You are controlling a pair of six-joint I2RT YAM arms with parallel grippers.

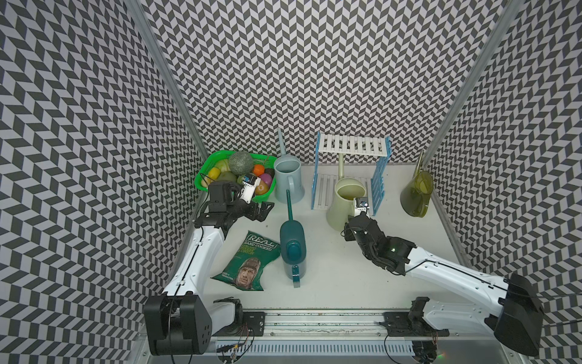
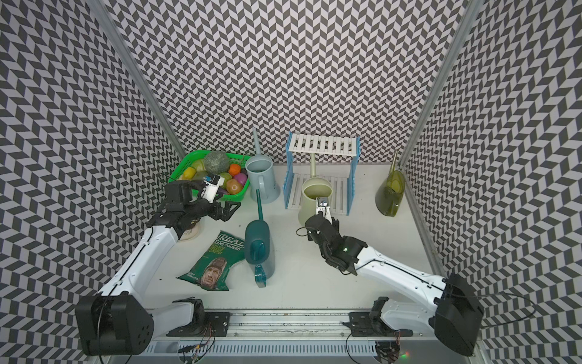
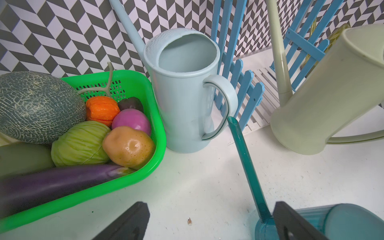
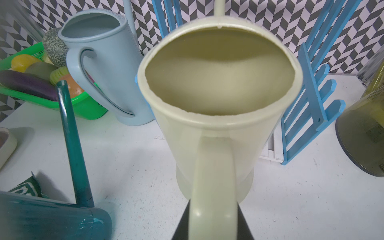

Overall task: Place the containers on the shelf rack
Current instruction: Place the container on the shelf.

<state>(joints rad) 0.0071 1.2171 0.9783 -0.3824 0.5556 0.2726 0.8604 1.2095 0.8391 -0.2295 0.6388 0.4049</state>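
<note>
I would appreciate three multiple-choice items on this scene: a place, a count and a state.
1. The light blue can stands:
A. between green basket and shelf rack
B. on the rack's top shelf
C. in the basket
2. Watering cans in view:
A. two
B. three
C. four
3. The right gripper is:
A. open, empty
B. shut on the handle of the cream can
C. shut on the blue can's spout
1 A: it stands between the two.
2 C: light blue, cream, dark teal can, olive can.
3 B: jaws flank the handle in the right wrist view.
</note>
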